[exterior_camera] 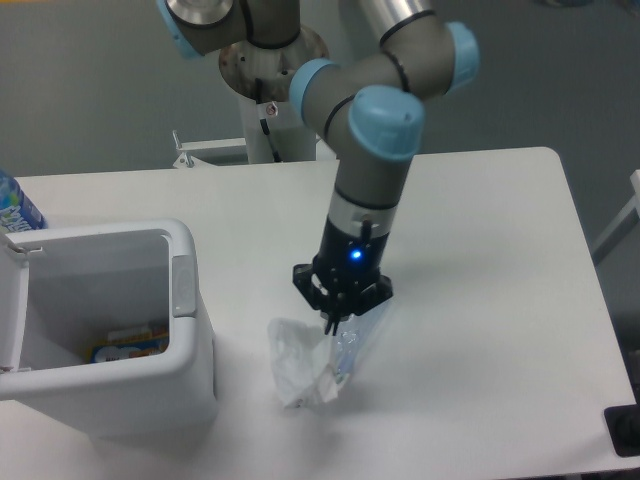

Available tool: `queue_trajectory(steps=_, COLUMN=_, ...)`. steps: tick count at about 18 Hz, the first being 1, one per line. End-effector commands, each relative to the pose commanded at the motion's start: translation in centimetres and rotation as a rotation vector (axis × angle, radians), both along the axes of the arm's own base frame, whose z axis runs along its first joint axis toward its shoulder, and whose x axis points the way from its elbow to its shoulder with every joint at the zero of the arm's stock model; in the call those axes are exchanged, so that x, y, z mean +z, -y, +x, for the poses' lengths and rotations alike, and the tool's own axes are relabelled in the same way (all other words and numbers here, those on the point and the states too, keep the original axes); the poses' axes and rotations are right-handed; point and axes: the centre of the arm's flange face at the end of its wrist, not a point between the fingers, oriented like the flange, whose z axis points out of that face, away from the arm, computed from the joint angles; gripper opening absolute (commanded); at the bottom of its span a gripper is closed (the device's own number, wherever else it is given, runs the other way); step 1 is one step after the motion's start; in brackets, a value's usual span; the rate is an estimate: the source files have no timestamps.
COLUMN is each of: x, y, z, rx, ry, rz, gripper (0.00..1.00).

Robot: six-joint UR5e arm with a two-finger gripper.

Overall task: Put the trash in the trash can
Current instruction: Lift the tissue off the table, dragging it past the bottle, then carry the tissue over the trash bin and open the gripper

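Note:
The crumpled translucent-white wrapper [300,366] hangs from my gripper [334,322], which is shut on its top edge. It covers the cap end of the crushed clear bottle [358,338], which lies on the white table just behind and right of it; much of the bottle shows. The white trash can [185,300] stands at the left with its top open, about a hand's width left of the wrapper.
Inside the can lies a yellow and blue packet [126,345]. A blue-labelled bottle [15,208] stands behind the can at the far left edge. A black object [624,431] sits at the table's front right corner. The arm's base [270,60] rises behind the table.

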Motion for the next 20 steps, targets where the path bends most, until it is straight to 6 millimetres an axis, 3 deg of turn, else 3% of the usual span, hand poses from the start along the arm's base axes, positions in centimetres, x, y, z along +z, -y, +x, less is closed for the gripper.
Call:
queue_trajectory(steps=6, x=5.7, y=0.7, z=-2.7, rx=0.096, ry=-0.043, rz=0.077, gripper=0.02)
queue_trajectory(steps=12, x=9.4, y=0.7, z=-3.1, rx=0.146, ry=-0.016, rz=0.162, gripper=0.02)
queue_trajectory(steps=15, x=12.4, y=1.2, z=-1.2, rx=0.147, ry=-0.001, rz=0.22, gripper=0.02)
queue_trajectory(steps=18, x=13.9, y=1.1, z=1.2, rx=0.125, ry=0.041, rz=0.268, gripper=0.03)
queue_trajectory(steps=20, x=14.0, y=0.0, z=4.0, rx=0.085, ry=0.052, rz=0.269, gripper=0.03)
